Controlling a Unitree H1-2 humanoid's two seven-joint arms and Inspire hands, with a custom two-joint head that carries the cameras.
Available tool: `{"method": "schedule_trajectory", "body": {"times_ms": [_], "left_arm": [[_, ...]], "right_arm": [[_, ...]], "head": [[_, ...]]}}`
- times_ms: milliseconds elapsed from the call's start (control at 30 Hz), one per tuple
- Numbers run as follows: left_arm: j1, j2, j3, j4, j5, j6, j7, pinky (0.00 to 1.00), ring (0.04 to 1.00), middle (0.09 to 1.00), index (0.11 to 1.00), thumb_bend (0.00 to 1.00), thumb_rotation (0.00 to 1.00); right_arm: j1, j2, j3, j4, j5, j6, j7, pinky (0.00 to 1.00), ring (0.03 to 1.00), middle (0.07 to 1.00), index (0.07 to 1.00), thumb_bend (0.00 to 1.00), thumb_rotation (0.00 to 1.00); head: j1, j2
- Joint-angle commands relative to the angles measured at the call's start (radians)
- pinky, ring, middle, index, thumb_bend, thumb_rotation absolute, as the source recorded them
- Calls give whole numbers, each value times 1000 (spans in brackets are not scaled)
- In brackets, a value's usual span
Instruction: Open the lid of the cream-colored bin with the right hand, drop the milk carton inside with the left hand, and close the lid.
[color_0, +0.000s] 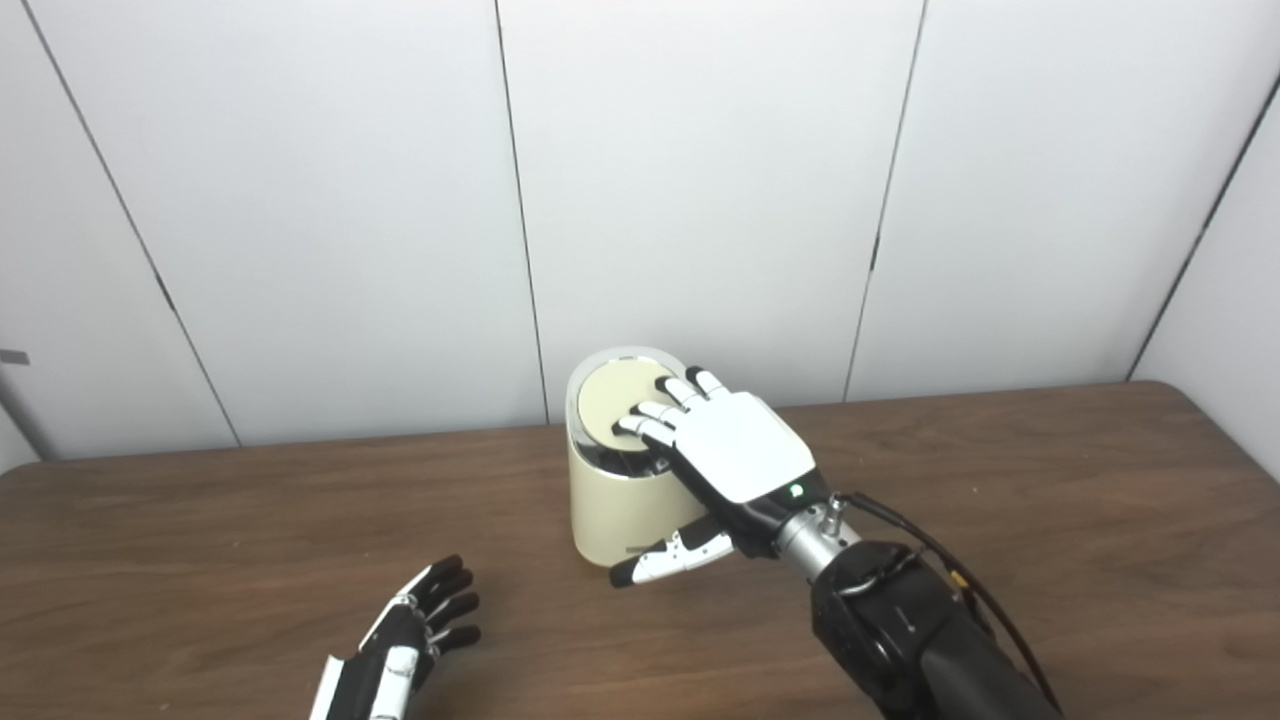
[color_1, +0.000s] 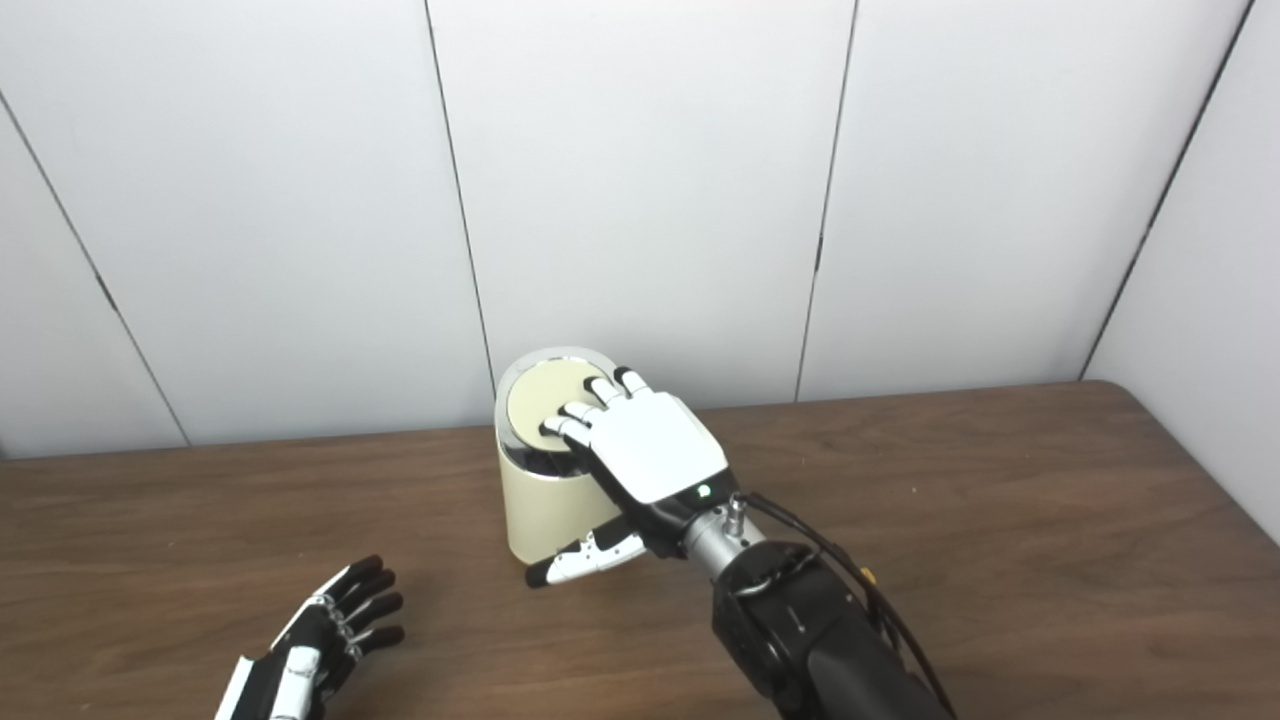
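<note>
**Right hand flat on the bin lid, left hand parked empty**

So the fingers (color_0: 655, 412) of the right hand (color_0: 735, 445) are stretched out fairly straight and a bit apart, lying on top of the lid (color_0: 615, 402) of the cream-colored bin (color_0: 610, 505). They're holding nothing, just resting on the near-right part of the lid. The thumb (color_0: 672, 558) hangs lower down, sticking out to the left in front of the bin's wall, near its base. I can't tell whether it touches the wall.

The lid is a round cream disc inside a shiny pale rim. It looks shut, with a dark, shiny band of the rim showing under its front edge right where the fingers sit. Can't see into the bin from here, the hand and the lid cover the opening, so no idea what's in it.

The bin stands upright toward the back of the brown wood-grain bench (color_0: 1050, 480), close to the white panelled wall (color_0: 700, 180). The right forearm runs in from the bottom right, with a black cable looping along it.

The left hand (color_1: 325, 625) is down at the lower left, well apart from the bin, low over the bench. Its dark fingers are spread loosely and pointing up and to the right, gripping nothing.

No milk carton shows in either view.
</note>
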Motion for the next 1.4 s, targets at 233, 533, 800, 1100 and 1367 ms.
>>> {"method": "schedule_trajectory", "body": {"times_ms": [233,533,800,1100,1367], "left_arm": [[-27,5,4,-14,14,-39,2,753,819,850,886,578,903],[-26,2,5,-5,13,-52,-1,753,823,852,888,599,913],[-24,-7,4,-25,46,-29,18,771,836,856,889,514,888],[-23,-21,15,-31,95,-67,63,746,821,834,854,252,839],[-23,-16,18,-17,127,-87,80,759,825,830,837,232,815]], "right_arm": [[-44,59,-87,-37,-6,14,-133,1000,1000,1000,1000,736,718],[32,63,-130,-53,51,2,-165,1000,1000,1000,1000,715,720],[272,172,-279,-145,485,-111,-310,850,947,962,948,578,871],[464,251,-349,-97,834,-256,-393,632,736,759,757,160,699],[502,265,-373,28,901,-325,-429,647,728,743,732,180,442]], "head": [[-1,-1],[10,-4],[17,4],[26,12],[30,16]]}}
